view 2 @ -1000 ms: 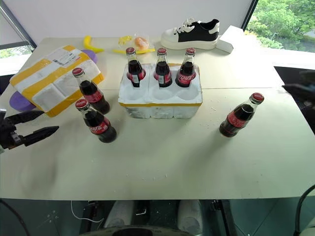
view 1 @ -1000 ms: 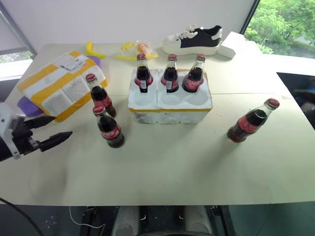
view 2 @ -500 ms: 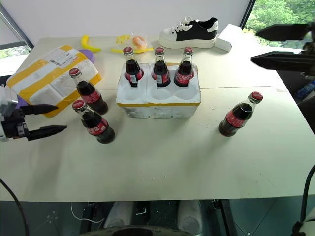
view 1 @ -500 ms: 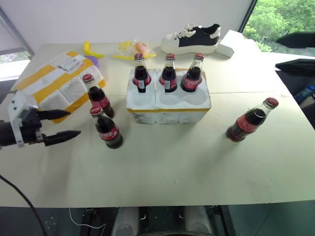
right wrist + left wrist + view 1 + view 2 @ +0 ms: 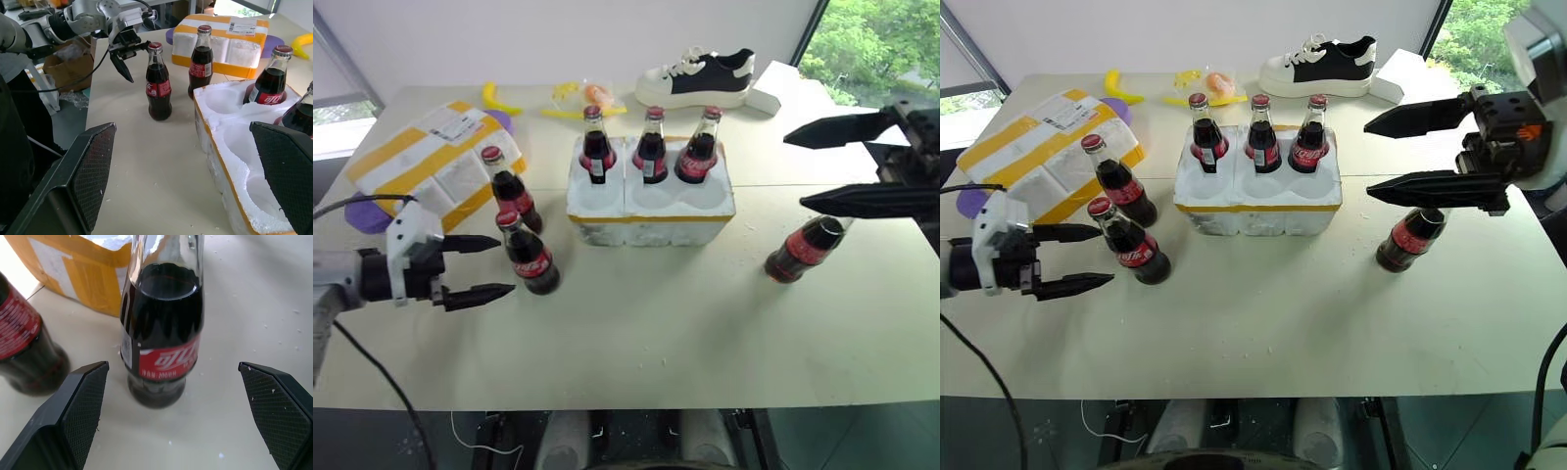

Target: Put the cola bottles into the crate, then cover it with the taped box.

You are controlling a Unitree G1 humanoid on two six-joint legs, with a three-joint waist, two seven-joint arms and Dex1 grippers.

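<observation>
Left tool (image 5: pixel 489 266) spread wide, level over the counter (image 5: pixel 656 323), fingers on either side of the near cola bottle (image 5: pixel 530 257) but apart from it, nothing held. Standing upright on the counter, this bottle, just left of the crate's front corner. Just behind it a second cola bottle (image 5: pixel 511 190), also upright, close to the taped box (image 5: pixel 435 176). Lying at the far left of the counter, the taped box, white with wide yellow bands and a printed shipping label on top, partly over a purple flat thing (image 5: pixel 367 212).

In the middle, the crate (image 5: pixel 651 201), low white styrofoam with a yellow band round its side. Standing in its back row, three cola bottles (image 5: pixel 651 147), red caps up; front row of wells (image 5: pixel 651 194) open and white. Behind the crate, at the far edge, a yellow banana (image 5: pixel 499 98), a clear packet with something orange inside (image 5: pixel 589 96), a black and white sneaker (image 5: pixel 697 78), and a small white box (image 5: pixel 773 93).

Right of the crate, well apart from it, the sixth cola bottle (image 5: pixel 811 243) on the counter, tilted in the head views. Right tool (image 5: pixel 808 168) above this bottle, fingers spread wide and pointing toward the crate, gripping nothing.
</observation>
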